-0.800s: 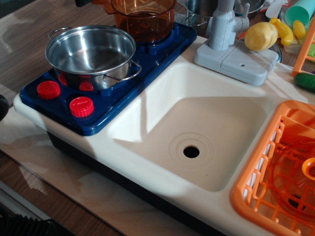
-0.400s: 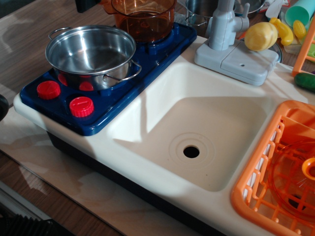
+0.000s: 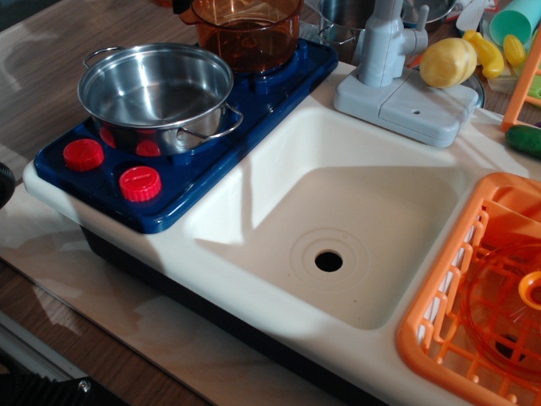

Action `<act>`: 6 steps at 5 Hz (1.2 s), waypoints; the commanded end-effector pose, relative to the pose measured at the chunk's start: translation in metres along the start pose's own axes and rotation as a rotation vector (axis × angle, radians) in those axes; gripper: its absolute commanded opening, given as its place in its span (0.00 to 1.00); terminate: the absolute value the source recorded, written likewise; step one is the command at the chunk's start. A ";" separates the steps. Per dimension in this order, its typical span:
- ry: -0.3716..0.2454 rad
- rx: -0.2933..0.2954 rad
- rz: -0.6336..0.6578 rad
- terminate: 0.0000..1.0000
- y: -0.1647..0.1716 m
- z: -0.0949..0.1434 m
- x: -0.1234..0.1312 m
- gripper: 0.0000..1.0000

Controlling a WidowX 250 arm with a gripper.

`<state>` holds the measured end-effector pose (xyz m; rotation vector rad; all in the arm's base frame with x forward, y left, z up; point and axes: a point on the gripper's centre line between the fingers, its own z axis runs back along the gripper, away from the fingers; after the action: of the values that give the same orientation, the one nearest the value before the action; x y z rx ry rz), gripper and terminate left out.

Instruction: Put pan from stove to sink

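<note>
The pan (image 3: 156, 89) is a shiny steel pot with two wire loop handles. It stands upright and empty on the front left burner of the dark blue stove (image 3: 215, 144), behind the red knobs (image 3: 139, 183). The cream sink (image 3: 338, 220) lies to the right of the stove, empty, with its dark drain hole (image 3: 329, 261) showing. Only a small dark piece of my gripper (image 3: 180, 7) shows at the top edge, above and behind the pan and not touching it. Its fingers are out of frame.
A translucent orange pot (image 3: 247, 30) stands on the back burner right behind the pan. A grey faucet (image 3: 389, 51) stands behind the sink, with a yellow potato (image 3: 448, 62) beside it. An orange dish rack (image 3: 486, 296) borders the sink's right side.
The dark gripper piece at the top edge has shifted right and now shows less. The pan has not moved.
</note>
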<state>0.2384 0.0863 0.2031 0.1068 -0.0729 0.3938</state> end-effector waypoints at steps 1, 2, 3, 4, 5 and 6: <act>-0.080 0.008 0.202 0.00 -0.005 0.007 0.003 1.00; -0.071 -0.020 0.329 0.00 -0.008 0.000 0.006 1.00; -0.066 -0.042 0.389 0.00 -0.011 -0.008 0.012 1.00; -0.055 -0.084 0.450 0.00 -0.021 -0.015 0.017 1.00; -0.096 -0.092 0.466 0.00 -0.025 -0.027 0.018 1.00; -0.093 -0.107 0.486 0.00 -0.025 -0.037 0.020 1.00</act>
<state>0.2666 0.0742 0.1579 -0.0098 -0.1801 0.8715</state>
